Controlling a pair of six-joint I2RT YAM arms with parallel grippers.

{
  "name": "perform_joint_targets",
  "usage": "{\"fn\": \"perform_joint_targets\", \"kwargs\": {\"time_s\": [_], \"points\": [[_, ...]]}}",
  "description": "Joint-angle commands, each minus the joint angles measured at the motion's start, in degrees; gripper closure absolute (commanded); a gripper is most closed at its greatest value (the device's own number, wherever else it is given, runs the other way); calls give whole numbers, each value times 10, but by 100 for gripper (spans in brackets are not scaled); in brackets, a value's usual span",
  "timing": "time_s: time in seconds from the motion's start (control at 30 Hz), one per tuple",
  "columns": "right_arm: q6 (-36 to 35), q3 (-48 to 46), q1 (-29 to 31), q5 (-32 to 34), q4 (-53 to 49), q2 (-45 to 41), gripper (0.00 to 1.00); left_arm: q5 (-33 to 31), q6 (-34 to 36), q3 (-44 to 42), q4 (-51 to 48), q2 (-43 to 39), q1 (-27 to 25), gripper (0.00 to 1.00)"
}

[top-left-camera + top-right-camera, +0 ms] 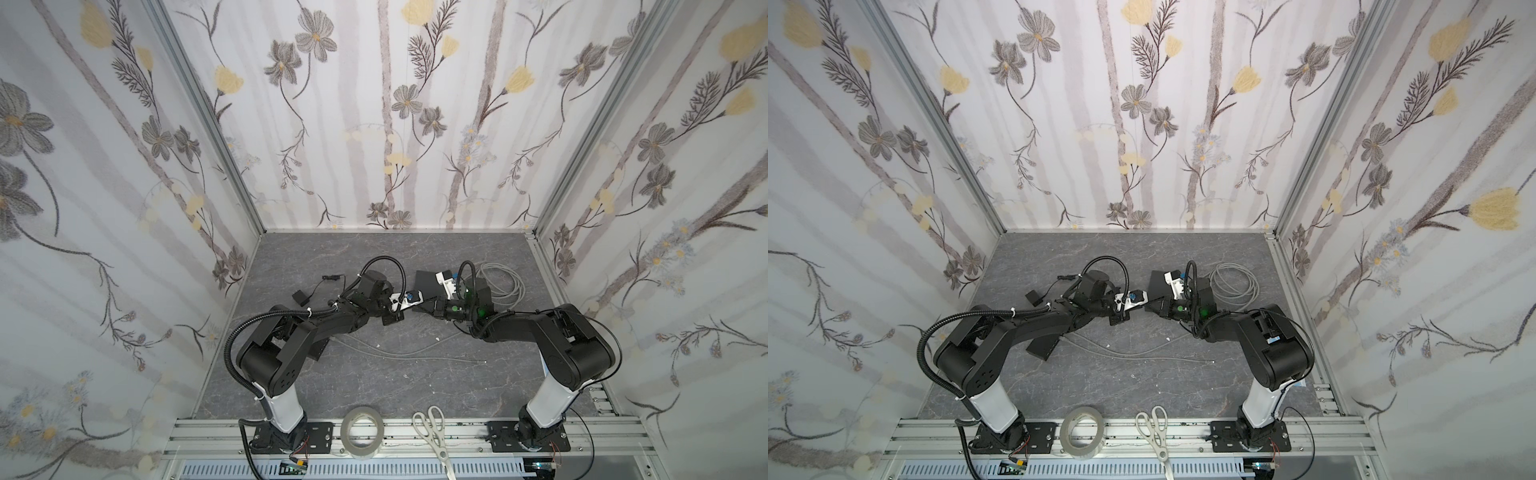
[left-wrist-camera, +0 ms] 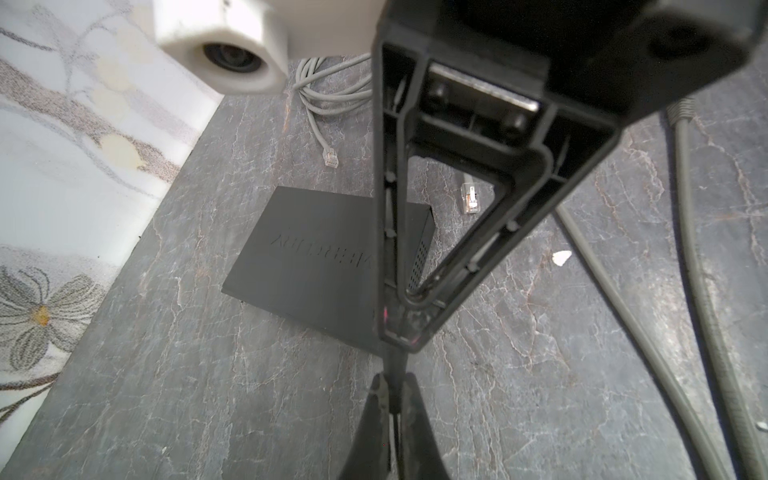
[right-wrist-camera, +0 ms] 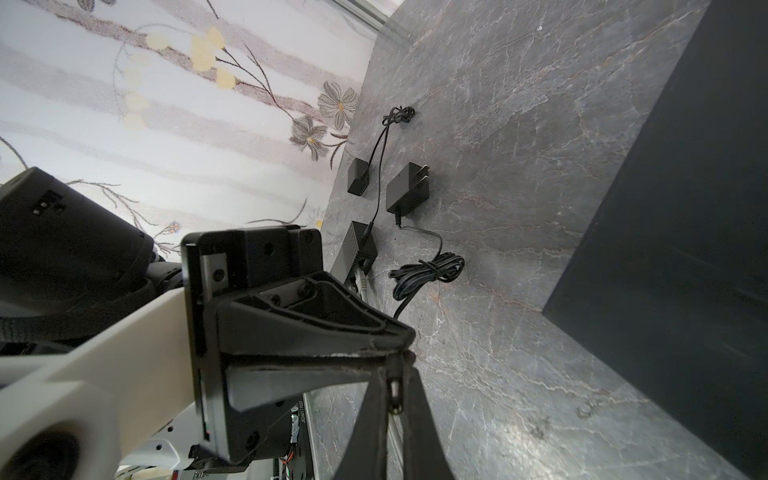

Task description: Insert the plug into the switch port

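Above mid-table, the right gripper [image 3: 394, 368] and left gripper [image 2: 390, 384] are both clamping the plug [image 3: 392, 387], tip to tip, near the switch [image 2: 316, 257]. A handover is apparently taking place; next, one must release, the other aiming at the unseen port.

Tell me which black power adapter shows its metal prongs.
The larger adapter, whose cord leads to the tied bundle; the smaller adapter beside it shows none.
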Motion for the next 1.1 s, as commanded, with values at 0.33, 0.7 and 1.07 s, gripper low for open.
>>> {"fn": "perform_joint_targets", "kwargs": {"time_s": [0.33, 0.7, 1.07], "points": [[-2, -40, -62, 140, -83, -76, 44, -105, -16, 61, -63, 35, 1, 100], [-64, 37, -96, 239, -215, -71, 43, -295, 6, 181, -212, 129, -30, 100], [-57, 72, -100, 232, -243, -29, 41, -266, 66, 180, -246, 136, -55, 100]]}}
